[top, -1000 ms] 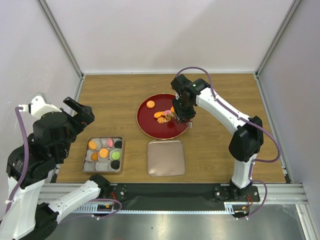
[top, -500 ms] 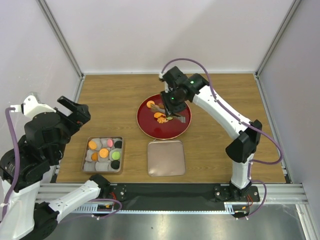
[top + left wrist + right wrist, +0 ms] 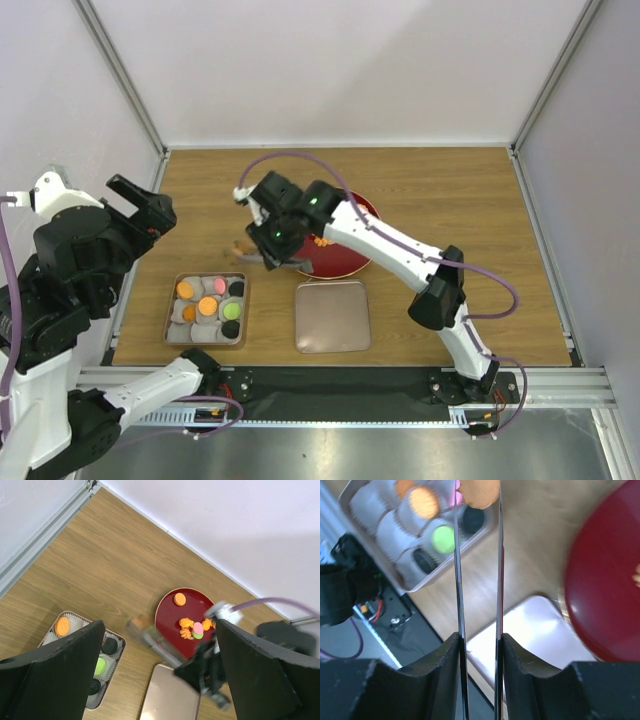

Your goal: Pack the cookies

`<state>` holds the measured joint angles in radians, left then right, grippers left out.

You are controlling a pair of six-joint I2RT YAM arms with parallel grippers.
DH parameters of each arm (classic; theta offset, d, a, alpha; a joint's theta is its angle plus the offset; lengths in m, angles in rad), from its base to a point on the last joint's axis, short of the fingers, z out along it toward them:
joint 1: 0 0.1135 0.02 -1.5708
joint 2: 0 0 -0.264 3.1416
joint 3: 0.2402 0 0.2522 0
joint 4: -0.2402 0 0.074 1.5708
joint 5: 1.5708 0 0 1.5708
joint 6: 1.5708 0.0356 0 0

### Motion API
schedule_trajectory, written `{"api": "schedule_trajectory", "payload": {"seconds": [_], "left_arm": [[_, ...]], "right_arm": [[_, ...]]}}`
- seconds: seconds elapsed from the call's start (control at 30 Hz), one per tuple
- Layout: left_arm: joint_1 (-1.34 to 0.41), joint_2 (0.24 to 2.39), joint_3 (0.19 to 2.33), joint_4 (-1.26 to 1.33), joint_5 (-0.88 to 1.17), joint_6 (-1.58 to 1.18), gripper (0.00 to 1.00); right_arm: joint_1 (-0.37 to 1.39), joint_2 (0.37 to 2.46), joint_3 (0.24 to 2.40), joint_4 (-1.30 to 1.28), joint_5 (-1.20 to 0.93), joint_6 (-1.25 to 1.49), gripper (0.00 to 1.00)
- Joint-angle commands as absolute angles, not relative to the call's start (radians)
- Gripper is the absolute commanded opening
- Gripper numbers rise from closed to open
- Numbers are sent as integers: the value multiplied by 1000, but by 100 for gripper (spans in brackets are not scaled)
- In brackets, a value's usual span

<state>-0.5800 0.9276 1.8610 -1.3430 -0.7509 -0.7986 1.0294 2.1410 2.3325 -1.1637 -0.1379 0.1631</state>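
Observation:
My right gripper (image 3: 478, 502) is shut on an orange cookie (image 3: 481, 490), pinched between its thin blades. In the top view that gripper (image 3: 248, 251) hangs over the wood just above the tray (image 3: 176, 340), left of the red plate (image 3: 352, 265). The tray holds paper cups with orange (image 3: 207, 305), green (image 3: 231, 311) and dark (image 3: 236, 289) cookies. More cookies (image 3: 192, 628) lie clustered on the plate (image 3: 170, 611), with one orange cookie (image 3: 180, 599) apart. High at the left, my left gripper (image 3: 140, 208) stands open and empty.
A pinkish-brown metal lid (image 3: 333, 316) lies flat right of the tray, in front of the plate, near the front edge. My right arm (image 3: 400, 245) stretches across the plate. Metal frame posts and white walls bound the table.
My right arm has swung left from the plate to the space above the tray, carrying the orange cookie. The left arm has risen slightly.

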Motion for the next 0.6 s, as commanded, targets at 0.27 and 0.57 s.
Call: {"api": "schedule_trajectory", "payload": {"seconds": [0.27,0.57], "left_arm": [[-577,1003,1954,-1459,-741,-781,100],[-575,1005,1934,-1466,-744,-799,100]], "right_arm": [[1203,2177,2367,-1065,-161,110,31],[1270,2178,2306,-1085,-152,106,31]]}}
